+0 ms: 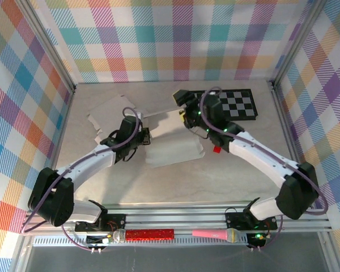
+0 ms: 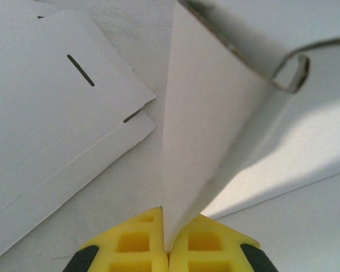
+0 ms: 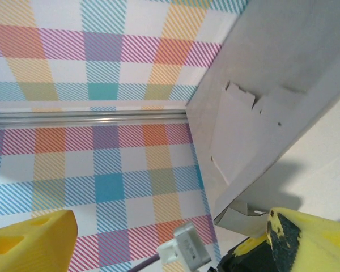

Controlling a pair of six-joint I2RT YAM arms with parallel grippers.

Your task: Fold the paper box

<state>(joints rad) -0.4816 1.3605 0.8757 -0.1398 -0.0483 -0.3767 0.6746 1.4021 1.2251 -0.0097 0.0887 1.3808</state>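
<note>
The white paper box [image 1: 173,144] lies partly folded in the middle of the table, one panel raised. My left gripper [image 1: 140,140] is at its left edge. In the left wrist view the yellow fingers [image 2: 137,241] are shut on the lower corner of an upright white panel [image 2: 201,130]. My right gripper [image 1: 185,115] hangs over the box's far right corner. In the right wrist view its jaws stand wide apart, open [image 3: 170,232]. A grey-white flap of the box [image 3: 255,119] runs beside the right finger [image 3: 320,238], not pinched.
Flat white paper sheets [image 1: 109,116] lie at the back left, seen also as slotted sheets [image 2: 51,113]. A black-and-white checkered board [image 1: 235,105] lies at the back right. A small red block [image 1: 216,149] sits under the right arm. Plaid walls enclose the table.
</note>
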